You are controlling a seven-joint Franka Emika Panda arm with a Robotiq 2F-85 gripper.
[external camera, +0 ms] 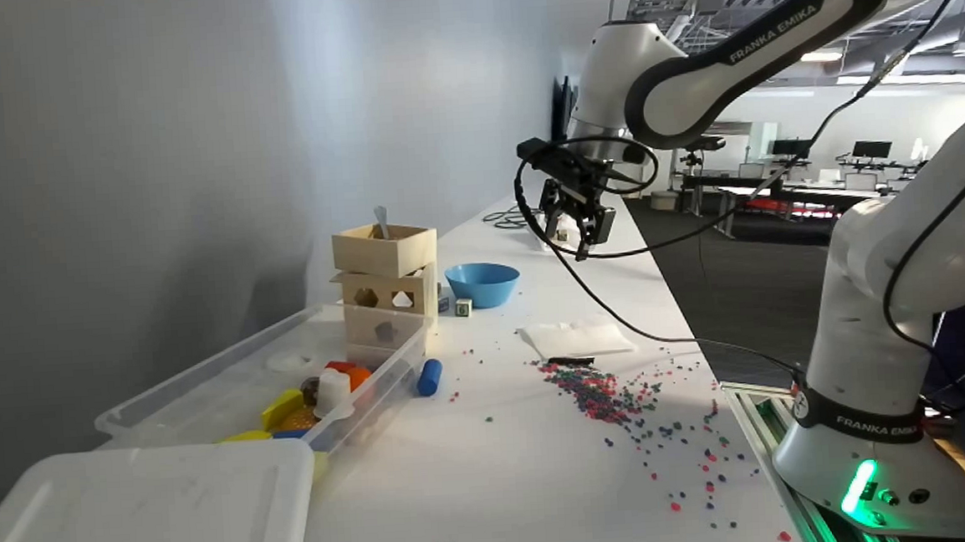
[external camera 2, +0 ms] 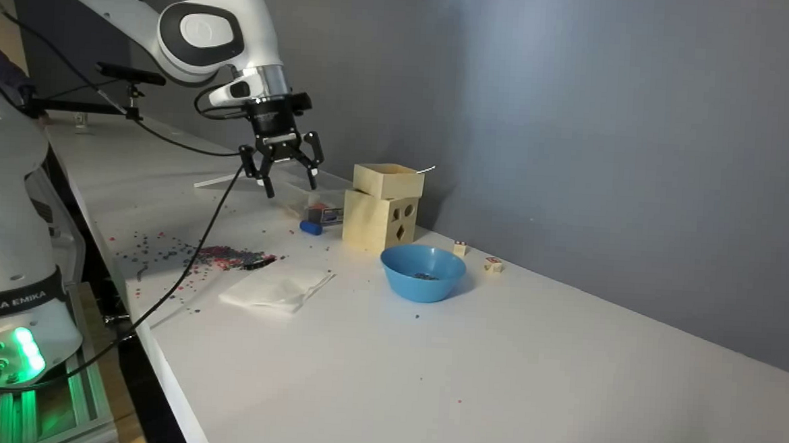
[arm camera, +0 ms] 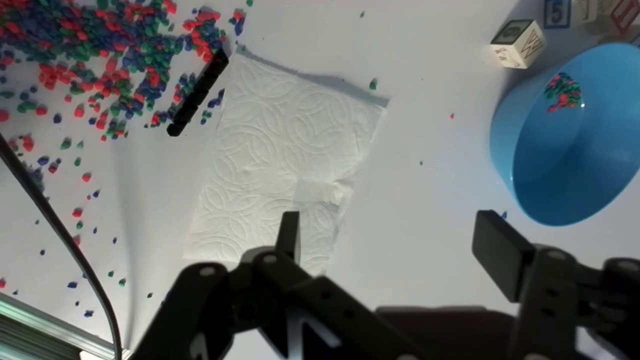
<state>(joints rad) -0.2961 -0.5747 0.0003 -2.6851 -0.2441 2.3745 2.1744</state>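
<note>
A: Nearest to the jaws?

B: Folded paper towel [arm camera: 280, 125], embossed, lying flat on the table [arm camera: 410, 225], apart from the jaws.

A: Holding anything?

B: No. Spread wide, with a bare gap between the jaws.

A: Likely handling?

B: Very light by the look of it, soft and limp. Probably not slippery, given the embossing. Apt to crumple or tear under a hard drag.

A: Where to grip?

B: Best, probably, at the upper edge in the wrist view, with a shadow alongside suggesting some lift. Pinch all layers together, to avoid unfolding.

A: Around that?

B: Black segmented strip [arm camera: 197, 95] just beside one edge; touching or not, hard to tell. Then heap of red, green and blue pellets [arm camera: 117, 47]. On the opposite side, blue bowl [arm camera: 600, 150] with a few pellets inside; letter block [arm camera: 517, 45] near.

A: Farther out?

B: Wooden shape-sorter box [external camera 2: 367, 223], near the bowl in both exterior views; clear plastic bin [external camera: 385, 394] beside.
</note>
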